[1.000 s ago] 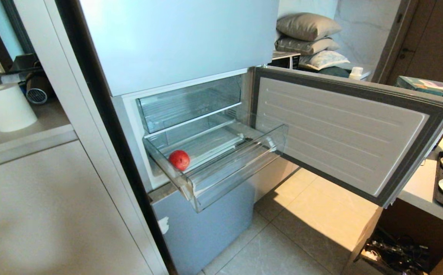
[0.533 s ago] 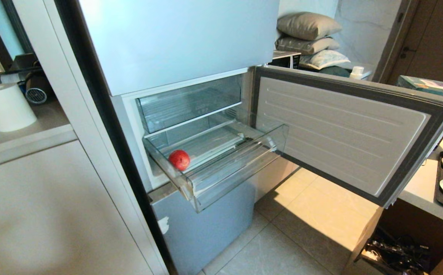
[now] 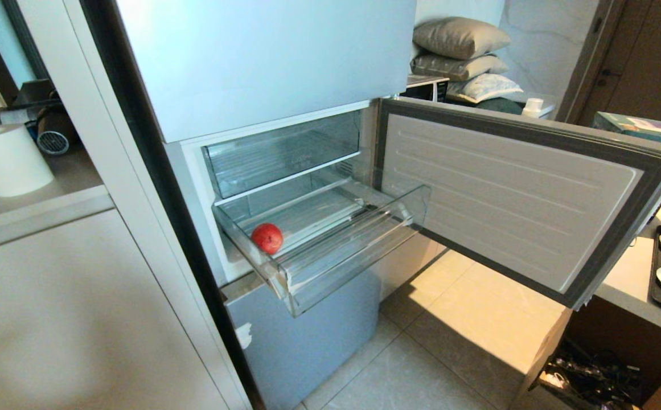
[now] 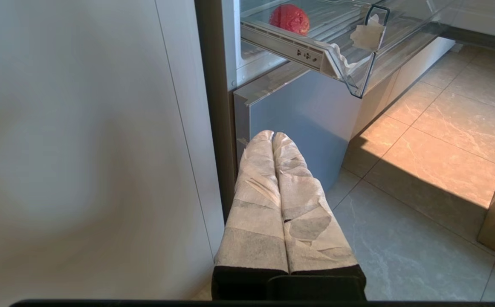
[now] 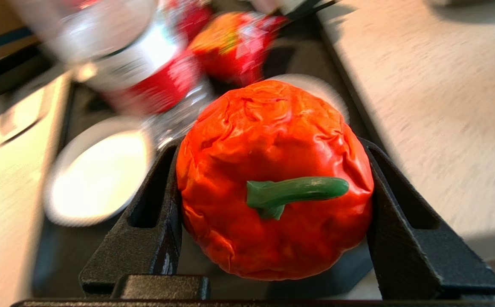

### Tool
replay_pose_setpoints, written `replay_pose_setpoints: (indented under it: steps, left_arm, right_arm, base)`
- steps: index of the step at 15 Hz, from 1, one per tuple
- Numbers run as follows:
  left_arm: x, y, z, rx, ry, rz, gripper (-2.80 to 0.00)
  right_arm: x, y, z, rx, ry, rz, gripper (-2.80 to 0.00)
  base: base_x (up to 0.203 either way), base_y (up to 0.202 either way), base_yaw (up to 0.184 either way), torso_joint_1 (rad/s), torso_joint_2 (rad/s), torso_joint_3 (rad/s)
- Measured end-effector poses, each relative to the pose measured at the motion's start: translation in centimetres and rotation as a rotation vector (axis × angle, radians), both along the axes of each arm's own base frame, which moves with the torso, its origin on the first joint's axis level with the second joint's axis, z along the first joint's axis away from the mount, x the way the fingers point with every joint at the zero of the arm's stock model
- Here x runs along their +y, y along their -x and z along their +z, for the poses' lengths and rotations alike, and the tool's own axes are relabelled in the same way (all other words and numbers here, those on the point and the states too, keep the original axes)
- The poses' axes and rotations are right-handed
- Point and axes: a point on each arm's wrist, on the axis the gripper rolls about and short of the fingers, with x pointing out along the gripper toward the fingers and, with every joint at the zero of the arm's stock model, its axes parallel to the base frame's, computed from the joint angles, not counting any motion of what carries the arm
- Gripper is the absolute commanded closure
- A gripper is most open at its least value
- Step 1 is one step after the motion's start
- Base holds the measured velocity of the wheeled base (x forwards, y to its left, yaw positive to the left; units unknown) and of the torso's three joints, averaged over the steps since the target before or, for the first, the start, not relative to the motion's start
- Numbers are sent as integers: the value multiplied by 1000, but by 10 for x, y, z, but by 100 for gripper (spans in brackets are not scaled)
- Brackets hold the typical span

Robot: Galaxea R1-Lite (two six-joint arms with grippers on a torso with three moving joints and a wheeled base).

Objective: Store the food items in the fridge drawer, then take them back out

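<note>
One round red apple-like fruit (image 3: 267,237) lies in one pulled-out clear plastic drawer (image 3: 341,267); one more clear drawer (image 3: 282,154) sits above it. One wrinkled orange-red pepper with a green stem (image 5: 273,179) shows. Three stacked cushions (image 3: 458,57) far right, one white paper roll (image 3: 8,159) left.

Behind the orange fruit (image 5: 273,179), the bottle (image 5: 145,68) and the white plate (image 5: 98,170) are smeared with blur; labels unreadable.
</note>
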Motion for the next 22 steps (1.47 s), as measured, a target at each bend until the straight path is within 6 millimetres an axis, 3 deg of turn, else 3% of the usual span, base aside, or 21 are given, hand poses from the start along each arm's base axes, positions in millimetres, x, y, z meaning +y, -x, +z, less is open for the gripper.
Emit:
replay_pose_setpoints:
  steps: [4, 9, 17, 18, 22]
  left_arm:
    - [0, 0, 0, 0, 0, 0, 0]
    - [0, 0, 0, 0, 0, 0, 0]
    - [0, 0, 0, 0, 0, 1, 0]
    - [0, 0, 0, 0, 0, 0, 0]
    - [0, 0, 0, 0, 0, 0, 0]
  right_arm:
    - [-32, -7, -19, -32, -10, -24, 0]
    - [-58, -21, -32, -73, 0, -31, 0]
    - [-66, -35, -56, -65, -25, -7, 0]
    - [-66, -37, -57, -64, -27, -3, -280]
    - [-63, -46, -57, -67, -22, 14, -280]
  base:
    - [0, 0, 0, 0, 0, 0]
    - [0, 0, 0, 0, 0, 0]
    - [0, 0, 0, 0, 0, 0]
    - [0, 0, 0, 0, 0, 0]
    - [0, 0, 0, 0, 0, 0]
